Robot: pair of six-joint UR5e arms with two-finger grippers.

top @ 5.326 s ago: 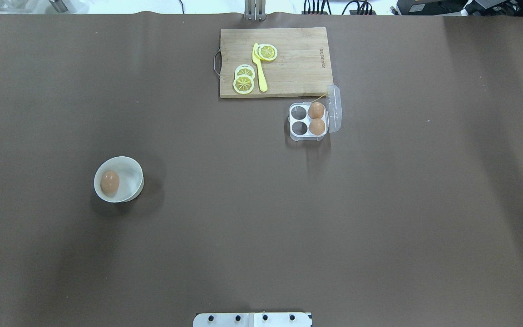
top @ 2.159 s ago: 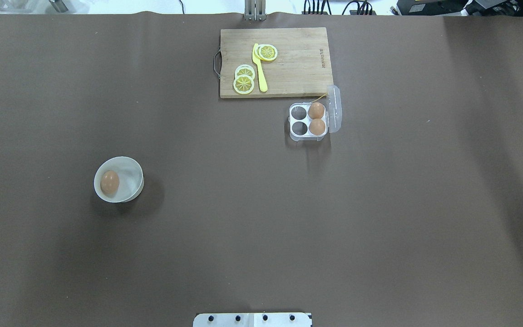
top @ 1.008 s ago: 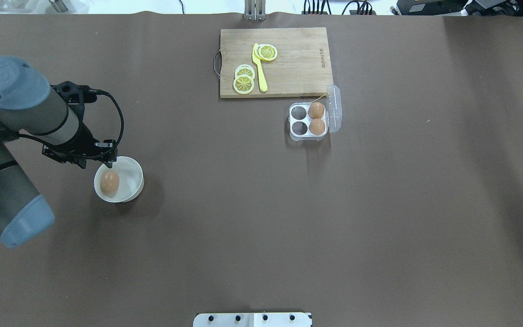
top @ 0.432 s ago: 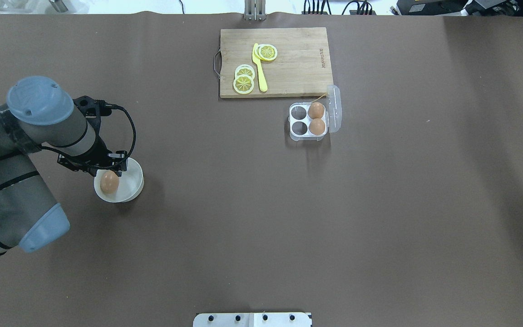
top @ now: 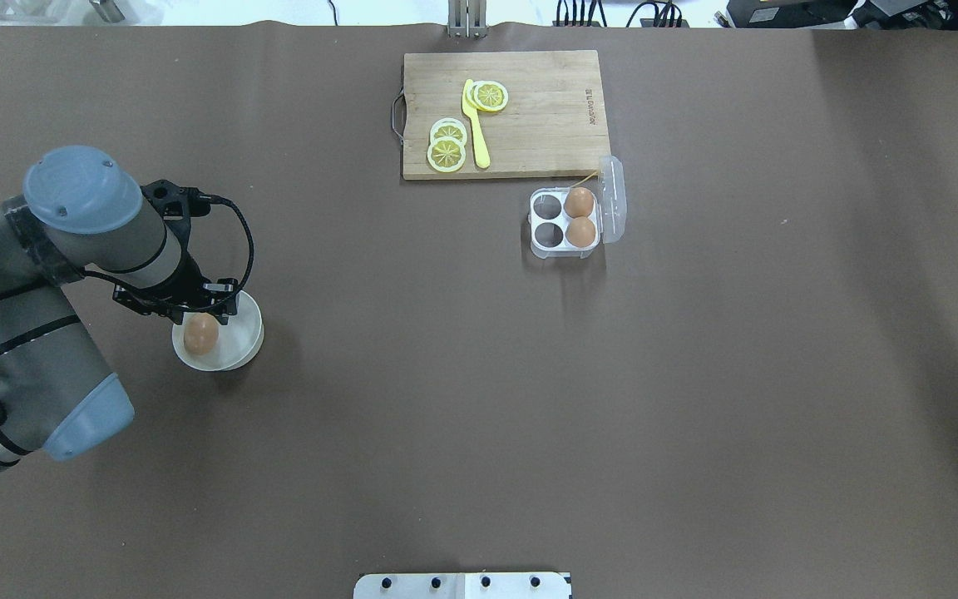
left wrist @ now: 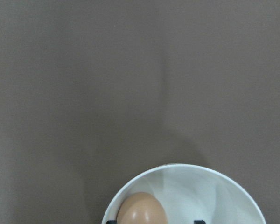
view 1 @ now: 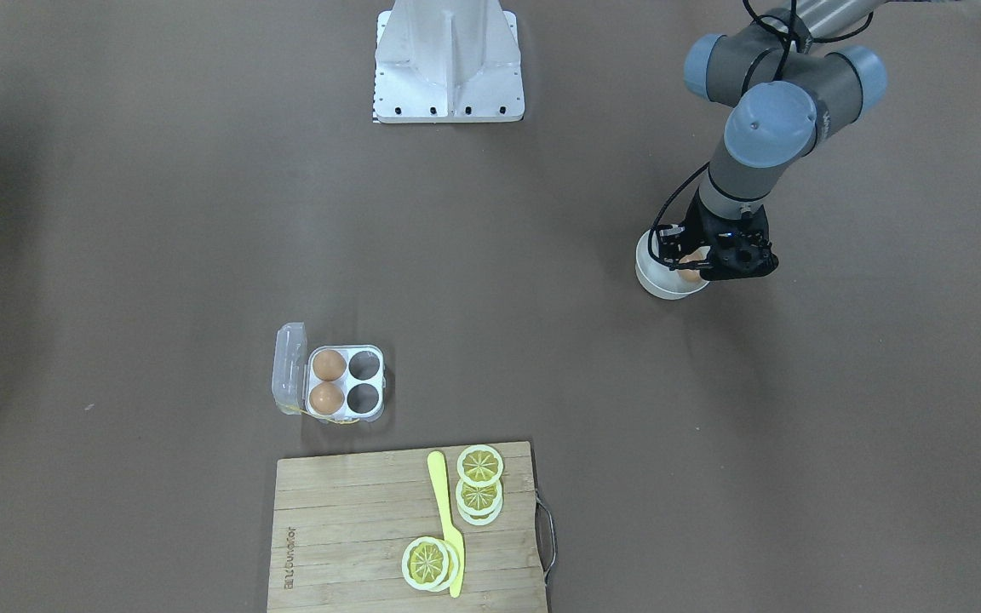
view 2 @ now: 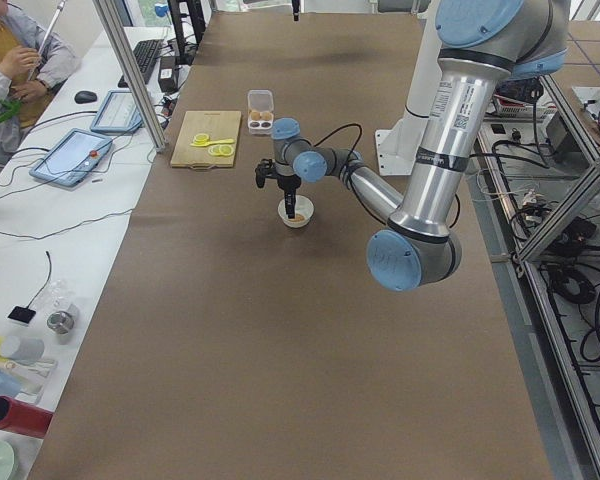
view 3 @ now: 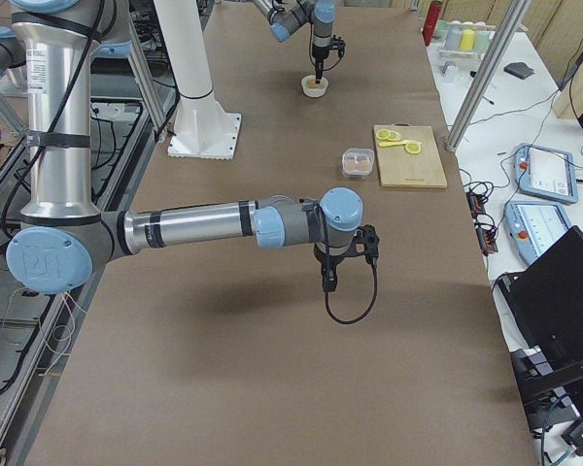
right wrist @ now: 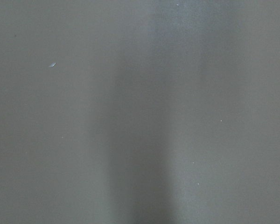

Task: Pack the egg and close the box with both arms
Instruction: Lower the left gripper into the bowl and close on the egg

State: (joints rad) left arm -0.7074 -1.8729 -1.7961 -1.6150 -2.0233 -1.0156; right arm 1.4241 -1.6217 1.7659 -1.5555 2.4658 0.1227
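Your left gripper (top: 206, 311) hovers part open and empty over the white bowl (top: 248, 331) | egg (top: 201, 334) lies in it, off-centre between the jaws | right gripper (view 3: 327, 276): cannot tell its state | risk: lower uncentred and you strike the egg, cracking it or tipping the white bowl.

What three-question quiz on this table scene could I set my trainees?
1. True or false: the box has its lid shut.
2. How many eggs sit in the box? A one, B two, C four.
3. Fill in: the loose egg lies in the white ____.
Key: 1 false, the lid stands open; 2 B; 3 bowl.
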